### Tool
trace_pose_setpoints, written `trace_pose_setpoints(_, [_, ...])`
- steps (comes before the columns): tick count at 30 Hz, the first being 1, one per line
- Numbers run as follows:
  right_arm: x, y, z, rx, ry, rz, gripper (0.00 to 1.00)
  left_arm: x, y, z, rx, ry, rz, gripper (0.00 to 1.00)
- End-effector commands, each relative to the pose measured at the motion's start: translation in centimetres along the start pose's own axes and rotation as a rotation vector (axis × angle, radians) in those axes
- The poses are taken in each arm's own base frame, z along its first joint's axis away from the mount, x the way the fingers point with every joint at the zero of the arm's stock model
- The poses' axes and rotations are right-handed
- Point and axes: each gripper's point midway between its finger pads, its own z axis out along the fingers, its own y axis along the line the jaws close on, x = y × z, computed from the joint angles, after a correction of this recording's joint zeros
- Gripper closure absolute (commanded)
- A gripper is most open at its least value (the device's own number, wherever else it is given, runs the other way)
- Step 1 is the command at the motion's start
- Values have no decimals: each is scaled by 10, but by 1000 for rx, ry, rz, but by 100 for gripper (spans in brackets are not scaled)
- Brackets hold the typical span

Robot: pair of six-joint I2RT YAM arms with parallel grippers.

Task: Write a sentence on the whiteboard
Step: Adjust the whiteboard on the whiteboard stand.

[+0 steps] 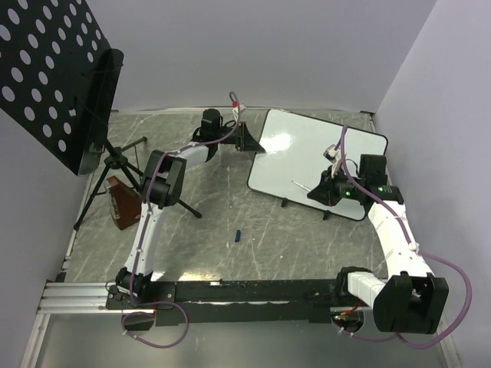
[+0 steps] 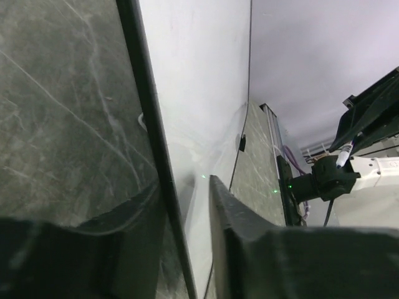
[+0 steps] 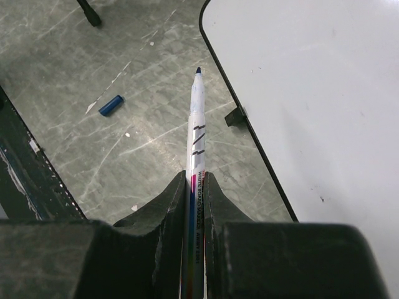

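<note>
Two arms, one blank board (image 1: 307,149).
Right jaws clamp the pen (image 3: 196,124), board ahead and right of them; left jaws straddle its rim, unclamped, so pen pressure could shove it aside.

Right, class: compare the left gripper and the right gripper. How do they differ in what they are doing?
The left gripper straddles the rim of the whiteboard; the right gripper is shut on a marker. The left gripper is at the board's left edge; the right gripper is by its near edge, with the marker tip over the table. Both are black and two-fingered.
</note>
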Motion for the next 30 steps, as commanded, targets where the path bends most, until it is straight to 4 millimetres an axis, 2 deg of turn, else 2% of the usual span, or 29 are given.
trace_pose_setpoints(1, [-20,0,-6,-6,-41,-46,100,-4,-14,11,60,18,84,71])
trace_pose_setpoints(3, [-20,0,-6,-4,-42,-47,100,-3,-14,12,58,21,91,81])
trace_pose_setpoints(4, [-20,0,-6,-4,-43,-48,100,-2,-14,13,56,22,92,99])
trace_pose_setpoints(8, [-20,0,-7,-4,-45,-48,100,-6,-19,9,26,-5,148,99])
trace_pose_setpoints(10, [-20,0,-7,-2,-45,-49,100,2,-19,5,14,-15,189,99])
trace_pose_setpoints(22, [-22,3,-9,-10,-54,-53,100,9,-45,-40,-192,-175,405,99])
trace_pose_setpoints(30, [-23,5,-9,-19,-59,-54,100,5,-41,-67,-378,-268,418,99])
